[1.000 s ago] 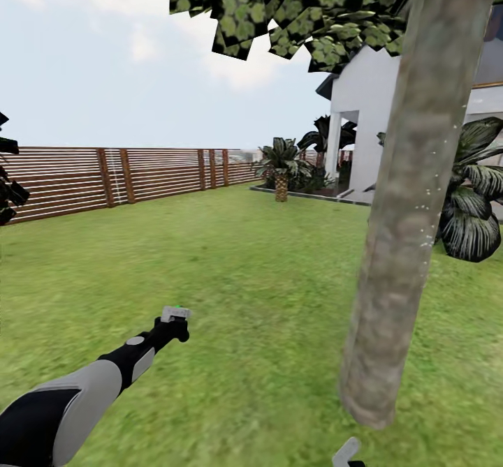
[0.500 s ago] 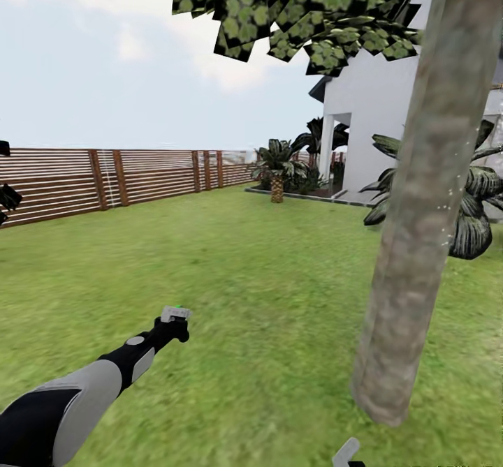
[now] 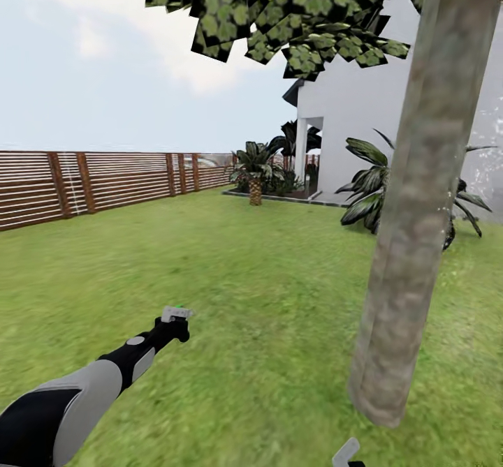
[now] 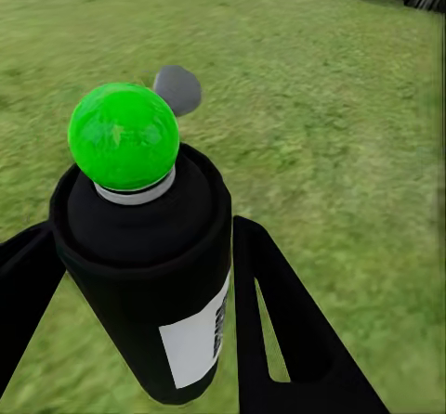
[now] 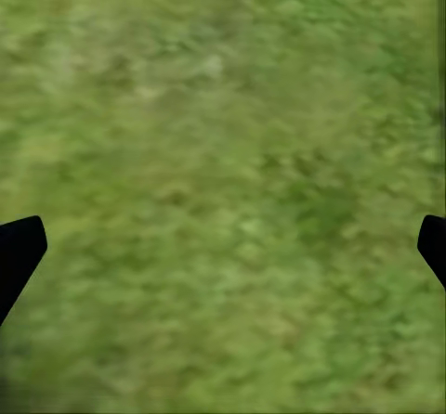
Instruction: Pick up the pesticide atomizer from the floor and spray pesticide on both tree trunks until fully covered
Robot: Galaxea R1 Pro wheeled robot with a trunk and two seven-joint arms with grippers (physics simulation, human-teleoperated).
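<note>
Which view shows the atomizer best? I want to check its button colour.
The left wrist view: the pesticide atomizer sits close up between the left gripper fingers, its green top plain. The head view shows it tiny at the arm's end. The right wrist view looks at grass.

Green-capped pesticide atomizer point(image 4: 149, 256) near tree trunk point(image 3: 412, 202)

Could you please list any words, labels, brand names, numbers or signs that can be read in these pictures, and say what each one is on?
No text can be read.
White label on the pesticide atomizer held in the left tool: it carries a dark strip of marks at its edge, too blurred to read.
Fence, house wall, tree trunk: no writing or signs visible.
</note>
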